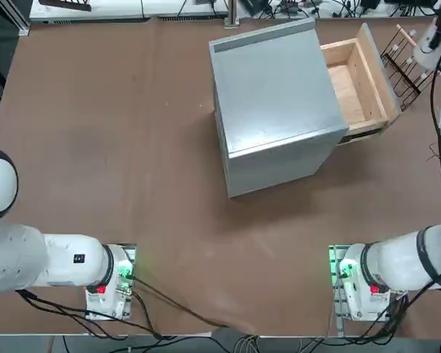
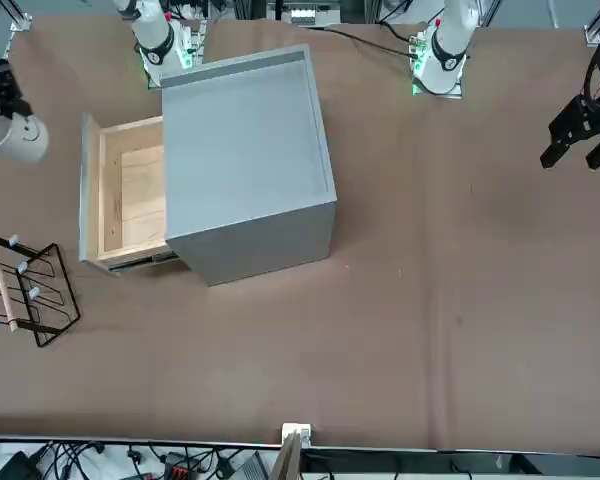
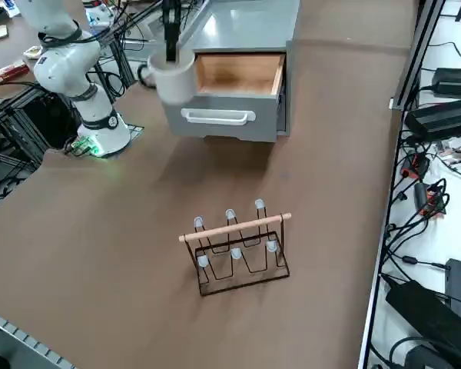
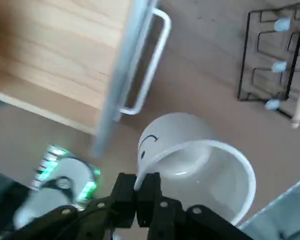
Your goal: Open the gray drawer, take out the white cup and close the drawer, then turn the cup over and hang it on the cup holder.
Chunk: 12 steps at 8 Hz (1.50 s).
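The gray drawer point(image 3: 229, 98), light wood inside with a gray front and a pale bar handle, stood pulled out and empty near the table's far right corner. The small white ceramic mug point(image 3: 174, 78) hung in the air before the drawer front, its rim pinched by the right gripper point(image 4: 143, 191). The dark wire cup holder point(image 3: 239, 251) with white-tipped wire pegs stood upright by the table's right edge.

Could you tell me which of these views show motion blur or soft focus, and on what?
Right side view: the small white ceramic cup in the right end effector is smeared by motion. Right wrist view: the gray drawer's wooden interior is soft, as is the green-lit arm base; the dark wire cup holder is sharper. Top and front views: crisp, evenly lit.
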Motion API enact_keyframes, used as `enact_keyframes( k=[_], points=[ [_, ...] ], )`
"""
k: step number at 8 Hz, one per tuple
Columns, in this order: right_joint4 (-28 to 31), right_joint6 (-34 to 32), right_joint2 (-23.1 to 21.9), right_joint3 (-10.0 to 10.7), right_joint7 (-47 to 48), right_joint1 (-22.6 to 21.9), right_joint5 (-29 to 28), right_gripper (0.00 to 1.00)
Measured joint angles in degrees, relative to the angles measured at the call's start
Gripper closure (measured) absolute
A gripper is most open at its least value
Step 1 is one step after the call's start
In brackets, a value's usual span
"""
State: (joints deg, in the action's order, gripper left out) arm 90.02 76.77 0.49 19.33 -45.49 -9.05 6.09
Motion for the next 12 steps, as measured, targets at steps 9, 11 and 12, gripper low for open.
enact_keyframes(
  k=[9,11,12],
  points=[
    [43.8,54.5,-2.6,1.0,-33.3,12.6,14.0,0.95],
    [48.2,64.3,-0.5,0.9,-36.5,13.6,15.7,0.95],
    [50.4,69.8,0.7,0.9,-38.7,14.1,16.7,0.95]
  ],
)
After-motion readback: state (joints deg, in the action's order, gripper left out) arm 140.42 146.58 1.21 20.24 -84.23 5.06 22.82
